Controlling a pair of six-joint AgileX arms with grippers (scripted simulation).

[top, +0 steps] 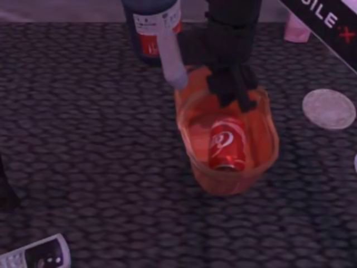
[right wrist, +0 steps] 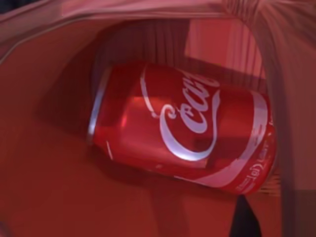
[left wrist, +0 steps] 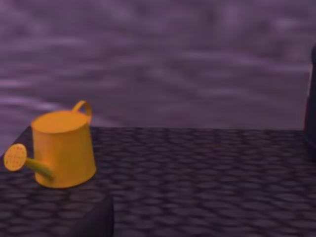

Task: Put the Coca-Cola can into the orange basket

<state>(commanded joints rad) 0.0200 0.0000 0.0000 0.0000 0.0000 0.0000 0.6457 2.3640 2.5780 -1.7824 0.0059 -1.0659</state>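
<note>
The red Coca-Cola can (top: pixel 227 144) lies on its side on the floor of the orange basket (top: pixel 193 163), its silver top toward the table's front. My right gripper (top: pixel 234 99) hangs open over the basket's far end, just behind the can and holding nothing. The right wrist view is filled by the can (right wrist: pixel 182 128) resting against the basket's inner wall (right wrist: pixel 49 187). My left arm (top: pixel 4 192) stays parked at the table's left edge.
A large dark bottle (top: pixel 153 28) with a red-and-white label stands behind the basket. A white disc (top: pixel 329 109) lies right of the basket. A phone-like object (top: pixel 36 254) is front left. A yellow watering can (left wrist: pixel 63 148) shows in the left wrist view.
</note>
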